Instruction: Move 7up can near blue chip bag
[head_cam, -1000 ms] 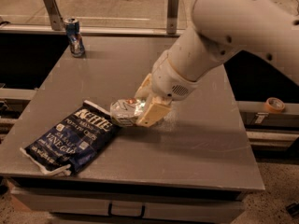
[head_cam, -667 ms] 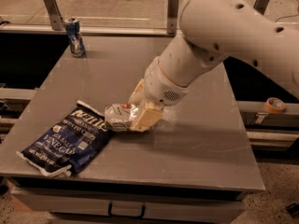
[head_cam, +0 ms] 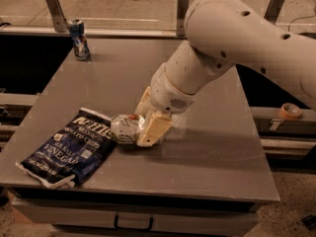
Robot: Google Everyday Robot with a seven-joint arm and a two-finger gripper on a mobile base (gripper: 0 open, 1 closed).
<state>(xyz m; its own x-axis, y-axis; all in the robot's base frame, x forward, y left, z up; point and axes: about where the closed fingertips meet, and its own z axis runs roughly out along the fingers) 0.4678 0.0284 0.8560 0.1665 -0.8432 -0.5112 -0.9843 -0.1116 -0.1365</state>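
The 7up can, silver-white with green markings, lies on its side on the grey table, its left end touching the right edge of the blue chip bag. The bag is dark navy with white lettering and lies flat at the table's front left. My gripper comes down from the big white arm at the right, and its cream fingers are opening around the can's right end.
A blue can with a red-white logo stands upright at the table's far left corner. A roll of tape sits on a ledge to the right. A railing runs behind the table.
My gripper has moved left with the 7up can, keeping it touching the chip bag's edge. The arm has swung further over the table.
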